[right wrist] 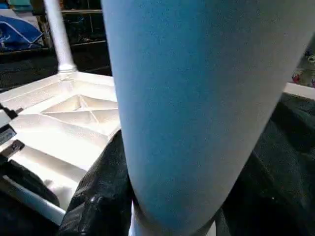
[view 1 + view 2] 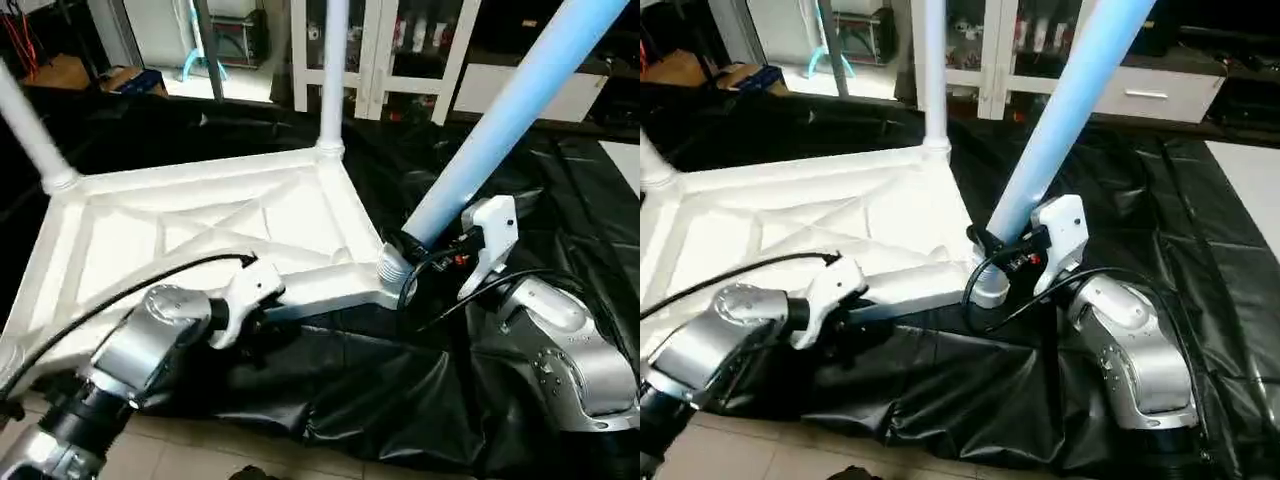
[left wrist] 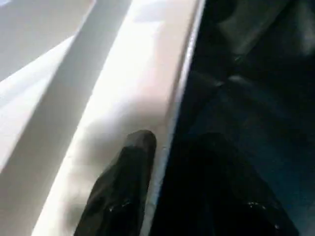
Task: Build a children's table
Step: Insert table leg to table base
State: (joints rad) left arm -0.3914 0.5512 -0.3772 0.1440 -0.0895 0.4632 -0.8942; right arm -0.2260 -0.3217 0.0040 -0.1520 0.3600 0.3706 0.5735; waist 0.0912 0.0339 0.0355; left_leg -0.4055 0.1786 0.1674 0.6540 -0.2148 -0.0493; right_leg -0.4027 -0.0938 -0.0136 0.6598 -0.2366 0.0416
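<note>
The table top (image 2: 200,230) lies underside-up on the sheet (image 2: 400,400), a leg (image 2: 510,110) at its right corner

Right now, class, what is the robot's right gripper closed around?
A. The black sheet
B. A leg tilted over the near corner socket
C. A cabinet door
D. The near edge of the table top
B: the right gripper clasps the lower end of the tilted leg just above the corner socket of the table top.
</note>
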